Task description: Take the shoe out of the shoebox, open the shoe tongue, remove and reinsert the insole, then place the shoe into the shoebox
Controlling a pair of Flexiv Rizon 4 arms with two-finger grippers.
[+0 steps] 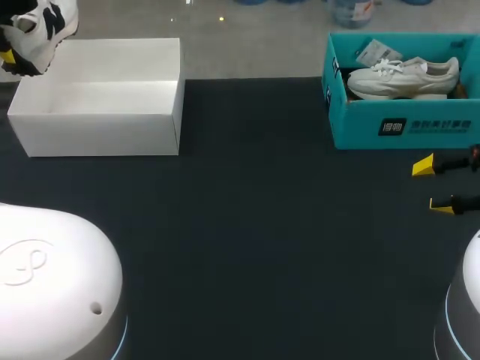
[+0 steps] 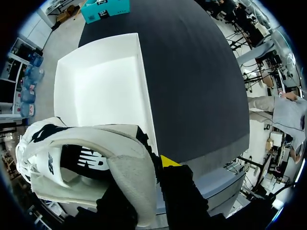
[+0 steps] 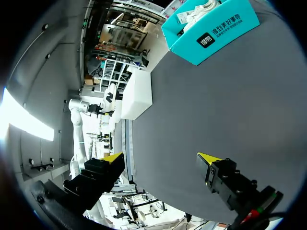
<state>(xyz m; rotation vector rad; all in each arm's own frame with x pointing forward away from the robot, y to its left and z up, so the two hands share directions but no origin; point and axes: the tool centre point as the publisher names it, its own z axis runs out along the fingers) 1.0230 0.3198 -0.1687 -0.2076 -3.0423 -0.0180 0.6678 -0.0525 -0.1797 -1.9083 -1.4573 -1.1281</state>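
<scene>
A white shoe with black markings [image 1: 45, 26] hangs in the air over the far left end of the white shoebox [image 1: 97, 131]. My left gripper [image 1: 9, 60] is shut on its heel collar. In the left wrist view the shoe [image 2: 86, 153] fills the space before my left gripper [image 2: 144, 179]; one yellow fingertip [image 2: 168, 160] shows outside the heel, while the other is hidden inside. The open, empty shoebox [image 2: 100, 81] lies beneath and ahead. My right gripper [image 1: 433, 185] stands open and empty over the dark table at the right edge, its fingers [image 3: 112, 158] wide apart.
A teal box [image 1: 405, 127] stands at the back right with a pale grey shoe [image 1: 405, 75] inside, just beyond my right gripper. The same teal box [image 3: 211, 33] shows far ahead in the right wrist view. Dark table mat [image 1: 247, 225] spans the middle.
</scene>
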